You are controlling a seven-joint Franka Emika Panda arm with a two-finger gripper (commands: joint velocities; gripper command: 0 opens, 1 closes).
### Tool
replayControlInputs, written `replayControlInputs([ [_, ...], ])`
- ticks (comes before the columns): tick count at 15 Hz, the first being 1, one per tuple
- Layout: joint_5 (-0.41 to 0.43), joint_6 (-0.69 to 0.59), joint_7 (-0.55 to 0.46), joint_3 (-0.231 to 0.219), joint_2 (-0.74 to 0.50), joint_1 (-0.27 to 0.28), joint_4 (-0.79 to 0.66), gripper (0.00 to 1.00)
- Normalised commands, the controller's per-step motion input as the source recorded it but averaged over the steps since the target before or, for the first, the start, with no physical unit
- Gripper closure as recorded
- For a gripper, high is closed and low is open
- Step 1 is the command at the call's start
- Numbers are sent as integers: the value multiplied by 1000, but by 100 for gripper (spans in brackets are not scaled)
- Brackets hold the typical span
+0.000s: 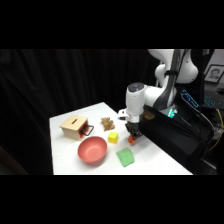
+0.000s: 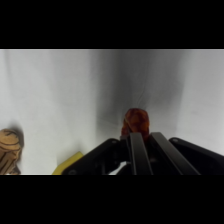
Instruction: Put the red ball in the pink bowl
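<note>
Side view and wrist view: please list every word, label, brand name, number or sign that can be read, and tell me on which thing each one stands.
No text can be read in either view.
Pale marks at the upper right edge of the side view, behind the arm: too blurred to read.
The tan box, pink bowl, yellow block, green block and red ball: no writing visible.

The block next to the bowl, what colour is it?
Green, clearest in the side view.

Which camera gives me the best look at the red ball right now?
The wrist view: the red ball sits mid-picture between the gripper's fingers, its upper part plain above the gripper's black linkage. In the side view only a small orange spot shows beneath the gripper, mostly hidden by it.
</note>
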Motion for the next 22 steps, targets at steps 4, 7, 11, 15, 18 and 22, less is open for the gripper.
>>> replayControlInputs([
  [4, 18, -527, -205, 45, -367, -61, 126, 98],
  [7, -35, -492, -178, 42, -232, -83, 237, 98],
  [11, -73, -381, -159, 11, -35, -109, 340, 98],
  [15, -76, -288, -173, -20, 84, -107, 389, 98],
  [18, -60, -256, -189, -32, 147, -91, 435, 98],
  [22, -88, -149, -120, -24, 266, -58, 477, 98],
])
